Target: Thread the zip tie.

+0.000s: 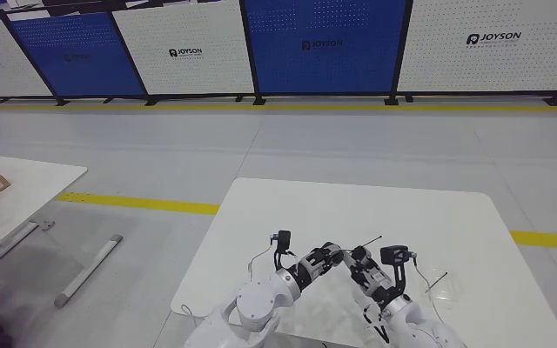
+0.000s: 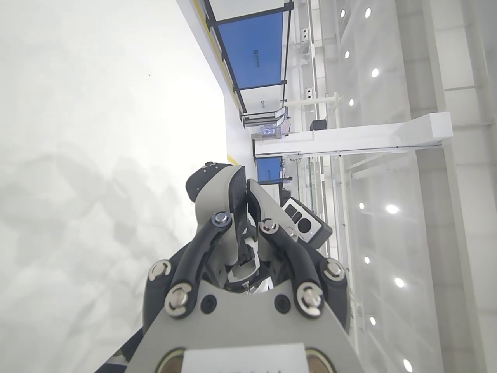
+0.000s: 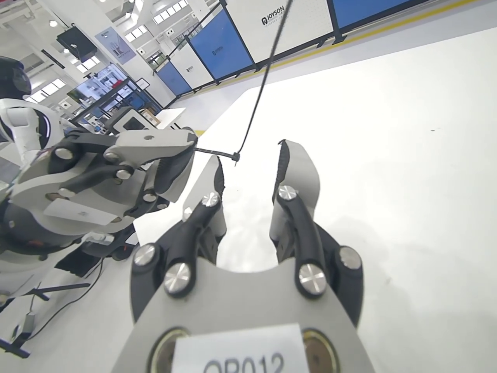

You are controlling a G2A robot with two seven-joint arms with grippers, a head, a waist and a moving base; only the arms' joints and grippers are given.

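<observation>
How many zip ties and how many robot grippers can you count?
Thin black plastic zip tie: 1 for sure; a thin dark strip lying on the white table may be another, too small to tell.
Robot grippers: 2, the left gripper shut on the tie, the right gripper open.
Total: 3

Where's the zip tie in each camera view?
Top view: zip tie slants over the table, beside the right tool.
Left wrist view: hidden in the shut left tool.
Right wrist view: zip tie leaves the left tool, bends, rises past the open right tool.
Shared landmark: blue wall panel.
</observation>
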